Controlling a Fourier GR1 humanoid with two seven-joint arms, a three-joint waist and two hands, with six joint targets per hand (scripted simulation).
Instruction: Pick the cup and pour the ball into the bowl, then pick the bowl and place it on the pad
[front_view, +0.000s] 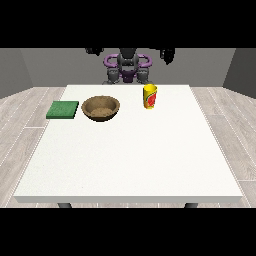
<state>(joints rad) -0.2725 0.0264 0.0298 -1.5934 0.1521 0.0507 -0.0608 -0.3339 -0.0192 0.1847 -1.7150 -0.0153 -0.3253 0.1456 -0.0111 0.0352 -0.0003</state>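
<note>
Cup (150, 96): we see it upright on the table (130, 160), right of the bowl (101, 108).
Pad (63, 109): just left of the bowl.
Robot hands (94, 50) (168, 54): raised behind the bowl; we cannot tell their fingers.

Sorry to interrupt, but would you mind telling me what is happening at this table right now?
Nothing is being handled yet. The robot stands behind the white table with both hands raised near the top of the view: one at the view's left, one at the view's right. A yellow cup stands upright on the table, a brown bowl sits apart from it, and a green pad lies beside the bowl. No ball is visible from here.
</note>
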